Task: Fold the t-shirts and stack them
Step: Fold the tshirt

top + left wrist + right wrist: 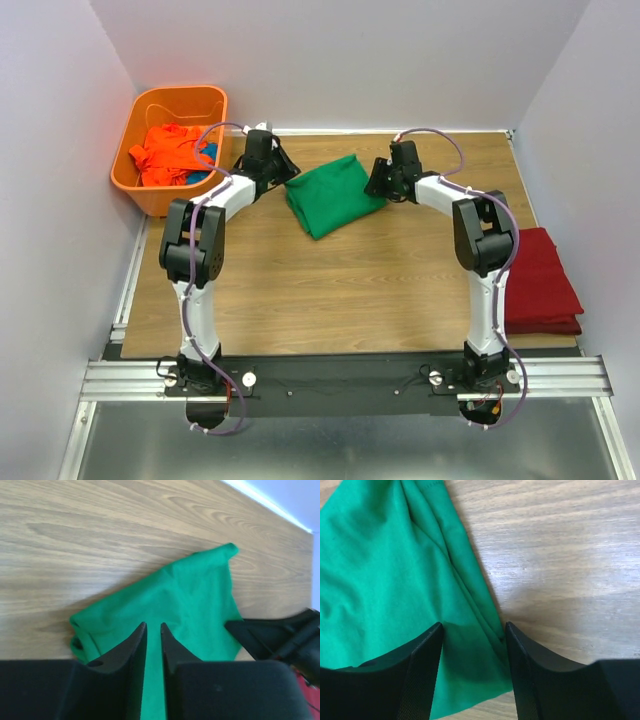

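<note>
Top external: green t-shirt [330,195], folded, far-centre of bench [350,290], skewed to its edges. My left gripper [285,172] at its left side, right gripper [378,185] at its right; right nearer. Left fingers [137,640] narrowly parted over cloth; pinch, cannot tell. Right fingers [427,650] wide, straddling edge, nothing gripped. Dark red t-shirt [540,280] folded, right edge. Orange t-shirt [165,150] in basket [180,92], far-left corner. No writing legible.

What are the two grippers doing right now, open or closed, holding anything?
Left gripper: open narrowly over the green t-shirt, no clear grip.
Right gripper: open wide, straddling the green t-shirt's edge, holding nothing.
</note>
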`<state>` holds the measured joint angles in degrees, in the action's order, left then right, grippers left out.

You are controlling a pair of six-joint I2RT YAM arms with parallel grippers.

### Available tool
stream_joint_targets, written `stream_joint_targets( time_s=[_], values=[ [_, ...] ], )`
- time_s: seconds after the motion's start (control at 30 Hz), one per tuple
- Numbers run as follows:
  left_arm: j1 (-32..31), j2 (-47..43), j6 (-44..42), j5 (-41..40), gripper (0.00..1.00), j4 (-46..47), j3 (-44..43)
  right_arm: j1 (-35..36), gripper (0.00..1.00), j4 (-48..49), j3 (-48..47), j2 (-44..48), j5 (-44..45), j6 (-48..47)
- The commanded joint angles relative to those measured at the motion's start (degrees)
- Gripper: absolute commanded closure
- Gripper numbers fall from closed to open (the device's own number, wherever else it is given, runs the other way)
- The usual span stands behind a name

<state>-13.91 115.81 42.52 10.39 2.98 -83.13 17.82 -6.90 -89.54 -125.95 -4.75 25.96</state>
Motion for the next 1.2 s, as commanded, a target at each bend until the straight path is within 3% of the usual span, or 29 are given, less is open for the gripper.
stream_joint_targets(
  time_s=[0.0,0.1,0.2,0.57,0.83,0.97,1.17],
  values=[
    [0.6,4.7,-2.0,-3.8,0.8,-5.3,-5.0,0.5,0.41,-1.5,3.9,0.9,2.6,1.2],
    [0.6,9.1,-2.7,-4.8,0.88,-8.2,-8.6,0.5,0.44,-1.5,5.9,1.7,1.3,2.3],
    [0.8,11.3,-3.1,-5.6,0.99,-11.5,-11.9,0.5,0.54,-1.5,7.5,3.4,0.4,3.7],
    [2.0,13.6,-4.4,-3.8,1.0,-13.4,-11.9,0.6,0.64,-0.8,19.6,14.5,-6.5,7.7],
    [1.8,3.2,-4.4,-1.2,1.0,-10.6,-3.3,0.7,0.64,1.1,37.3,29.3,-9.6,8.8],
    [1.4,-4.6,-5.2,-1.9,0.79,-9.8,2.9,0.7,0.63,1.1,42.9,36.9,-9.6,9.1],
    [-2.6,-14.0,-7.5,-1.8,0.74,-9.0,11.1,0.7,0.47,-1.1,43.0,43.5,-6.9,9.9]
  ],
)
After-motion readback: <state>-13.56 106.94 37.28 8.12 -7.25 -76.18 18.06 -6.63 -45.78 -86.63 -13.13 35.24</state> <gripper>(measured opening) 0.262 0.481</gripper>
